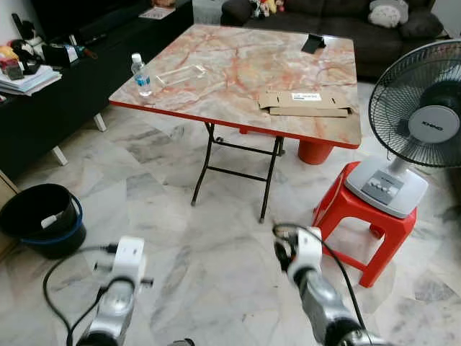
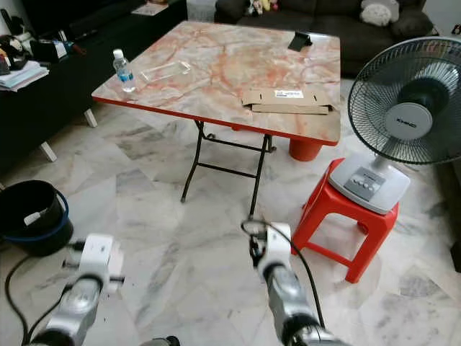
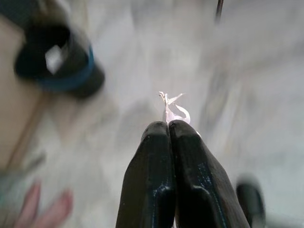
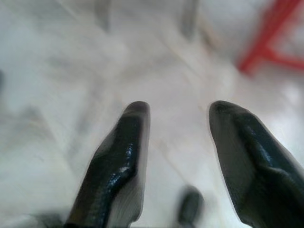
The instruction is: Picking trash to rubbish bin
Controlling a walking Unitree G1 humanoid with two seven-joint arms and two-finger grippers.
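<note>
The black rubbish bin [image 1: 27, 209] with a blue rim stands on the marble floor at my left, with a white scrap [image 1: 50, 220] inside. In the left wrist view my left gripper [image 3: 168, 124] is shut on a small crumpled white scrap of trash [image 3: 174, 108] that sticks out past the fingertips; the bin [image 3: 71, 78] lies blurred ahead of it. My left arm [image 1: 121, 285] is low at the left. My right gripper [image 4: 178, 111] is open over bare floor with nothing between its fingers; its arm [image 1: 311, 277] is low at the right.
A folding marble-top table [image 1: 238, 72] stands ahead with a water bottle [image 1: 141, 74], a clear plastic tray [image 1: 180, 74] and flat cardboard [image 1: 306, 104]. A fan [image 1: 421, 122] sits on a red stool [image 1: 353, 209] at the right. A person's toes or fingers [image 3: 47, 209] are near the left wrist.
</note>
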